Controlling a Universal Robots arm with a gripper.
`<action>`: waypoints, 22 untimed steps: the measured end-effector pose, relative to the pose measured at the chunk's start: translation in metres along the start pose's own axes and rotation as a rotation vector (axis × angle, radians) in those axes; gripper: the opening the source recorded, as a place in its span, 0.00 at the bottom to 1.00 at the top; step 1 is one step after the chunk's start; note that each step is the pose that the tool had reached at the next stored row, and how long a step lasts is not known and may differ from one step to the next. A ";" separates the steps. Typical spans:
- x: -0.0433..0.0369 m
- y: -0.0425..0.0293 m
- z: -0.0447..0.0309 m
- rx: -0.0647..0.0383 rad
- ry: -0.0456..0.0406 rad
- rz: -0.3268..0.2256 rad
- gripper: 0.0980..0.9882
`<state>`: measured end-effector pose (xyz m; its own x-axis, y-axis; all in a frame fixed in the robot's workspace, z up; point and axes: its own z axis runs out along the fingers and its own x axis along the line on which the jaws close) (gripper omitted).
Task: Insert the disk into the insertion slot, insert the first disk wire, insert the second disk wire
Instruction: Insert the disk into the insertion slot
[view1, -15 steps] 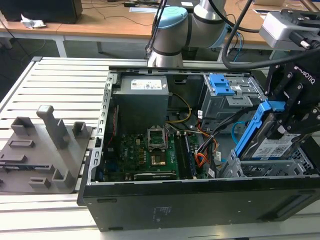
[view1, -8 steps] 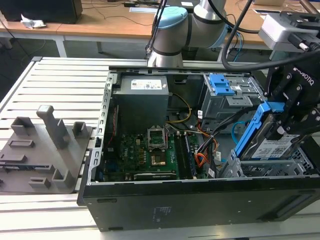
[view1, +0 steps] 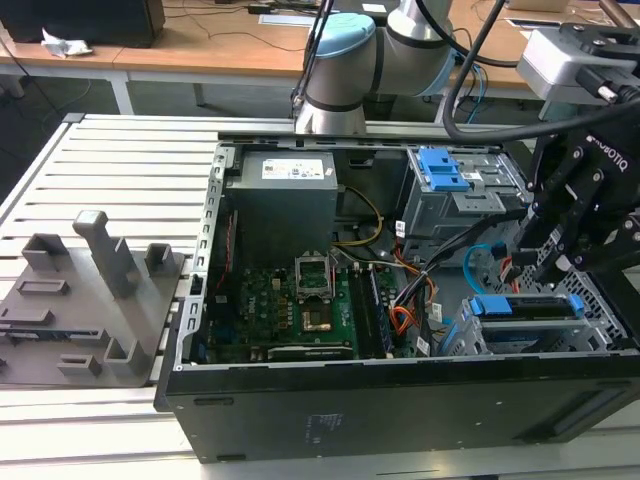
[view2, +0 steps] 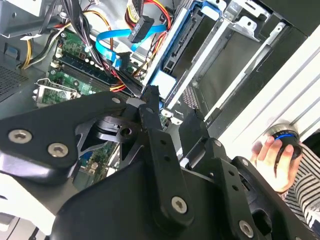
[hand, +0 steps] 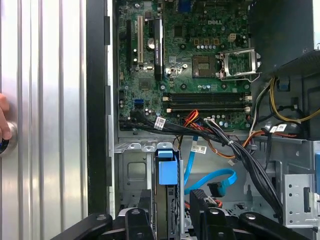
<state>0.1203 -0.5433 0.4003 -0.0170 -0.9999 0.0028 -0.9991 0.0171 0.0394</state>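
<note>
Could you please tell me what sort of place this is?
Most likely a robotics lab or workshop: an open computer case sits on a slatted metal table, a robot arm stands behind it, and wooden desks line the back.

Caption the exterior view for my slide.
Gripper hovering over the blue-framed disk in its grey slot inside an open computer case.

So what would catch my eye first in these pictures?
The open computer case in the middle of the exterior view, its green motherboard bare. At that view's right, the black tool hangs over the blue-framed disk in its low grey cage; a light-blue cable loops beside it.
</note>
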 end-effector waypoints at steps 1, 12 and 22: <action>0.0000 0.0000 0.0000 0.000 0.0000 0.000 0.37; 0.0000 0.0000 0.0006 0.000 -0.0001 0.000 0.01; -0.0008 -0.0128 0.0089 -0.005 0.0000 0.000 0.01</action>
<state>0.1328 -0.5427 0.3909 -0.0169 -0.9999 0.0027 -0.9989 0.0170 0.0446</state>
